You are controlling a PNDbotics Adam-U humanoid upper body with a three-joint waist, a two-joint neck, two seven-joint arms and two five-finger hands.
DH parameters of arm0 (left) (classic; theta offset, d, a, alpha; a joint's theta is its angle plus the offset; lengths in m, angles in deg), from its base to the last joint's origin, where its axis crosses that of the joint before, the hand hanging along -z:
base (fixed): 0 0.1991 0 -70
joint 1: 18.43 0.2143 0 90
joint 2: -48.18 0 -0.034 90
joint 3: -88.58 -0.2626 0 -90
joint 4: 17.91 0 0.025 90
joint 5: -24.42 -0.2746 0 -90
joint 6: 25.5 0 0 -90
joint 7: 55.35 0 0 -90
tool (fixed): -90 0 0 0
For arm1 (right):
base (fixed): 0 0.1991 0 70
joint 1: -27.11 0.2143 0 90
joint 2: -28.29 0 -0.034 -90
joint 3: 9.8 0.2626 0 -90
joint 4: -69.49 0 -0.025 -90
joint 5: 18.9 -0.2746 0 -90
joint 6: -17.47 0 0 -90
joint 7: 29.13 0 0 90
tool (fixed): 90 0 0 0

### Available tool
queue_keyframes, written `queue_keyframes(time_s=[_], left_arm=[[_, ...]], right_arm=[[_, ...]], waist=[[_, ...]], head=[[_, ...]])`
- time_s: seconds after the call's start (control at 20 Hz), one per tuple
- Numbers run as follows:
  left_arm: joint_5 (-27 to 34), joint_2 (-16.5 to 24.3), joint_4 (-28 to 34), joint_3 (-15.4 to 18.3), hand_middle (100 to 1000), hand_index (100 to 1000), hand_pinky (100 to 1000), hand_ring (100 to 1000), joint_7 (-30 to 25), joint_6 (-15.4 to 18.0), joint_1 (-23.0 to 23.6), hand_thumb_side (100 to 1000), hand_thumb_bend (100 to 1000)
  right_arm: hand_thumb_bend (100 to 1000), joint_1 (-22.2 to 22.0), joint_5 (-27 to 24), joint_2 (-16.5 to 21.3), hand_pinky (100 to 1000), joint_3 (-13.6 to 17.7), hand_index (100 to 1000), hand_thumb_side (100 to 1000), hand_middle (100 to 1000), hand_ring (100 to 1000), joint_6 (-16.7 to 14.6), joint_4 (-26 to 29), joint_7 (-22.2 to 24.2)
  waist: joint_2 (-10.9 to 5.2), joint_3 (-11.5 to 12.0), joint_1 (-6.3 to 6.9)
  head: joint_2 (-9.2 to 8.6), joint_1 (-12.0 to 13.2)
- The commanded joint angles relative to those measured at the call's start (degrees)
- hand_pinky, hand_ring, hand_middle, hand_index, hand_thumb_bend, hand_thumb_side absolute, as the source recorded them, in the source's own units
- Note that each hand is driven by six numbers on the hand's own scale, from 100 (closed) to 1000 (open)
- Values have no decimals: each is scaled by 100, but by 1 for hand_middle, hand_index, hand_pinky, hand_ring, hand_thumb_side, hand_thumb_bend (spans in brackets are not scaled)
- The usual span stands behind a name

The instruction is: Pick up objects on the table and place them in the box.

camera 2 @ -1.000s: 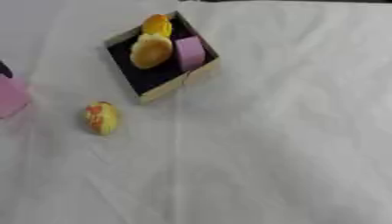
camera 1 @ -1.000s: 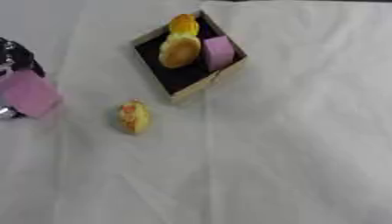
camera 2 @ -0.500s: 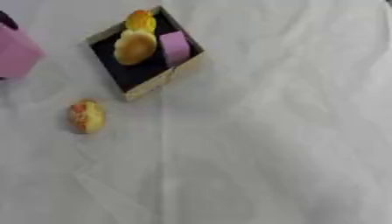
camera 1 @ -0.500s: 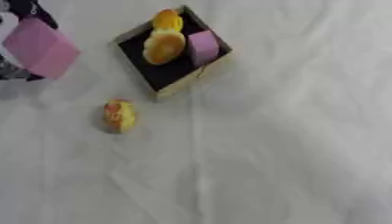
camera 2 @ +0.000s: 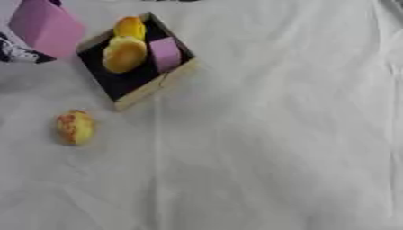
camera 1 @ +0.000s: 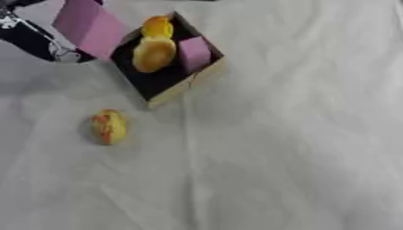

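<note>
At the upper left corner, the left hand (camera 1: 35,38) carries a pink block (camera 1: 88,26). The block is lifted above the white cloth (camera 1: 283,134) and sits just beside the left edge of the box (camera 1: 169,85). How the fingers lie on the block cannot be told, because the block covers them and only a black and silver part of the hand shows behind it.

The box is dark inside with light walls, and it lies turned like a diamond on the cloth. Three things are inside it: a yellow-orange fruit (camera 1: 157,26) at the far corner, a round golden bun (camera 1: 154,54) touching it, and a small pink block (camera 1: 194,53) just beside the bun.

One yellow and red piece of food (camera 1: 109,126) lies on the cloth, near the lower left side of the box and apart from it.
</note>
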Motion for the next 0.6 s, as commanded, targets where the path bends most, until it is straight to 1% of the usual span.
queue_keyframes(time_s=[0.05, 0.3, 0.35, 0.4, 0.6], left_arm=[[-228, -65, -218, 17, 449, 542, 582, 507, 131, 29, -195, 165, 100], [-533, -291, -579, 8, 454, 545, 588, 512, 359, 120, -328, 163, 100], [-593, -324, -641, 11, 458, 549, 591, 515, 404, 139, -341, 132, 100], [-655, -351, -696, 12, 458, 549, 592, 515, 450, 158, -350, 160, 100], [-774, -440, -868, -19, 459, 548, 591, 514, 533, 251, -351, 174, 100]], right_arm=[[100, 112, -44, 144, 1000, 35, 798, 457, 692, 988, -12, 81, 33], [100, 179, -39, 98, 1000, 12, 798, 457, 690, 988, 15, 81, 71], [100, 188, -38, 88, 1000, 9, 797, 448, 689, 989, 23, 81, 78], [100, 197, -37, 80, 1000, 8, 797, 456, 689, 989, 32, 81, 83], [100, 222, -31, 52, 1000, 8, 797, 455, 688, 989, 69, 81, 95]], waist=[[-53, -43, 85], [14, -142, 110], [29, -160, 118], [40, -175, 125], [76, -218, 147]], head=[[-125, 43], [-201, 97], [-211, 109], [-221, 117], [-255, 133]])
